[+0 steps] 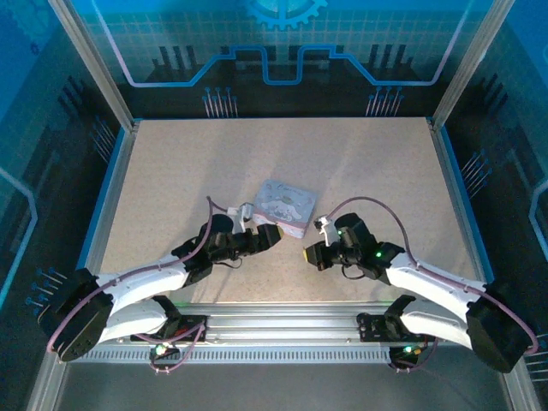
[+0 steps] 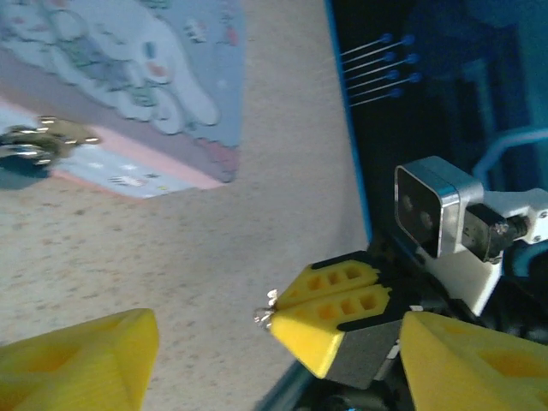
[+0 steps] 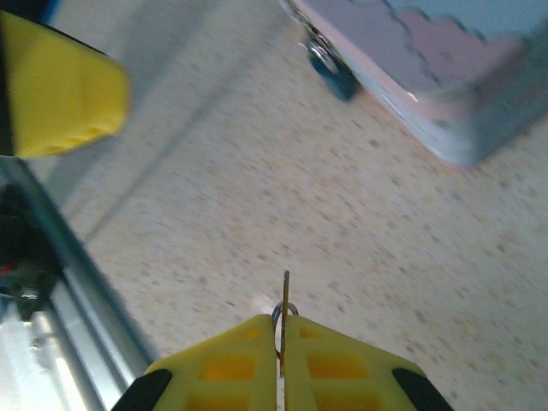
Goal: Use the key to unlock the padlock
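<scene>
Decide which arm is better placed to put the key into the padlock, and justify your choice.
Right. The right gripper is shut on the key, with the padlock ahead of it at the tin. The left gripper is open, holding nothing.

- We can read no words or numbers anywhere.
- The tin box (image 1: 284, 208) has a white cartoon animal drawn on its lid. The tiny marks on its side are too blurry for us to read.
- The back wall (image 1: 282, 34) shows part of a gear shape, with no letters.
</scene>
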Tool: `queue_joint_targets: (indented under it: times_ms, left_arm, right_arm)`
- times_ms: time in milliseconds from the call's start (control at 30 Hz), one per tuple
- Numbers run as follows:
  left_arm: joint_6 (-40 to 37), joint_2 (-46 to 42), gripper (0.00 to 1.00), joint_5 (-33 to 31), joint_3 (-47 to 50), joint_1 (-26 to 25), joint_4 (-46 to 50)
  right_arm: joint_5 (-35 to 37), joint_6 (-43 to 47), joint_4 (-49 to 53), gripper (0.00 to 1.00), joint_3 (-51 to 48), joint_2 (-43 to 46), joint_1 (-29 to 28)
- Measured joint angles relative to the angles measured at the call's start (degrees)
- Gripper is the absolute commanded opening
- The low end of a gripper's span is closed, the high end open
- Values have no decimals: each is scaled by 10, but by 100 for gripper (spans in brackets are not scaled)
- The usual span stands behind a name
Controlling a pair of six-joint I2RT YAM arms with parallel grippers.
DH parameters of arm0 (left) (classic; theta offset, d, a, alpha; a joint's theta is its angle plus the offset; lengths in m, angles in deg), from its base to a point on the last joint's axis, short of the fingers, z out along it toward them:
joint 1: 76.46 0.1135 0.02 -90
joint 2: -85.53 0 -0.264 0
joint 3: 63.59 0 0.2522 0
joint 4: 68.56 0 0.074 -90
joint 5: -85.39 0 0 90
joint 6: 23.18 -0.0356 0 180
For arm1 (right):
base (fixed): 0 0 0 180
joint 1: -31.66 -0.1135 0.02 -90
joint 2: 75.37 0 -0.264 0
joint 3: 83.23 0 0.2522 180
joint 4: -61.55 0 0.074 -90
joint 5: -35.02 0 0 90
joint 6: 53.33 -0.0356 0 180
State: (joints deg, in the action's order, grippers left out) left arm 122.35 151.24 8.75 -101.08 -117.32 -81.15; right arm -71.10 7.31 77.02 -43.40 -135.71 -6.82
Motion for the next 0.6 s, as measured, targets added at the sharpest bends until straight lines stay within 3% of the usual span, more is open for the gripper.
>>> queue_joint_targets:
  times_ms: [167,600]
  left_arm:
    - [2,5,50,38,0,-1,-58]
    - [1,39,40,76,0,-10,-101]
  right_arm:
    - [-67,1,-60,9,0,18,4]
    - [-162,14,-97,9,1,22,4]
